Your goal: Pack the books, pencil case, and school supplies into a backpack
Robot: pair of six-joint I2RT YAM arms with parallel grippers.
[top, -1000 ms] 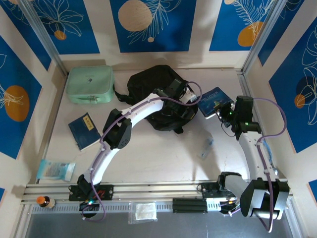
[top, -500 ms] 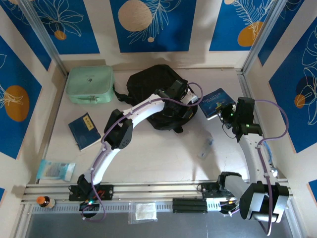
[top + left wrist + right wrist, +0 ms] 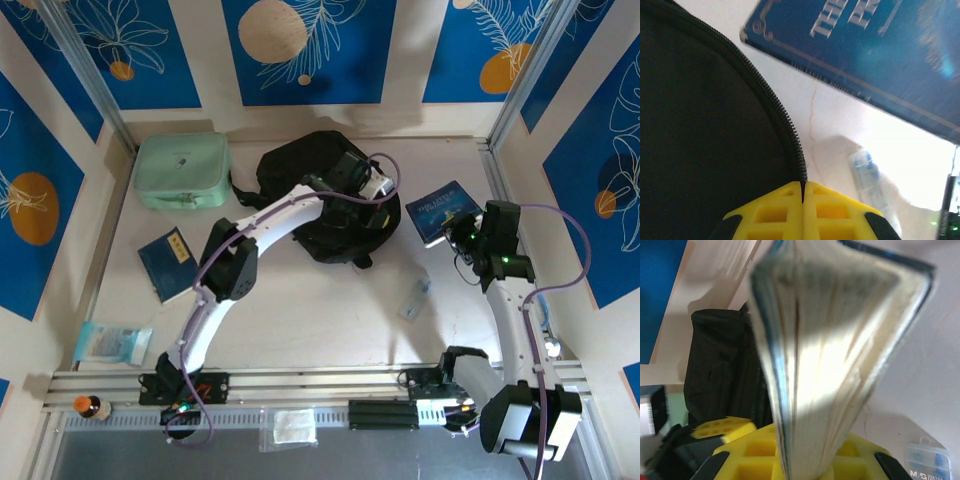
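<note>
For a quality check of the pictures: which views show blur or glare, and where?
Right wrist: the blue book is blurred, glare on its page edges. Left wrist: the table beside the backpack is washed out white. Top external: sharp, no glare.

Backpack (image 3: 700, 125) at left gripper (image 3: 803, 186): matt black woven cloth, toothed zip. Blue book (image 3: 825, 365) in right gripper (image 3: 801, 460): glossy cover, paper page edges. Fingers (image 3: 770, 214): matt yellow plastic.

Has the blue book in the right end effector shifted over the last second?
Yes. The blue book moved rightward, away from the backpack and toward the right wall.
</note>
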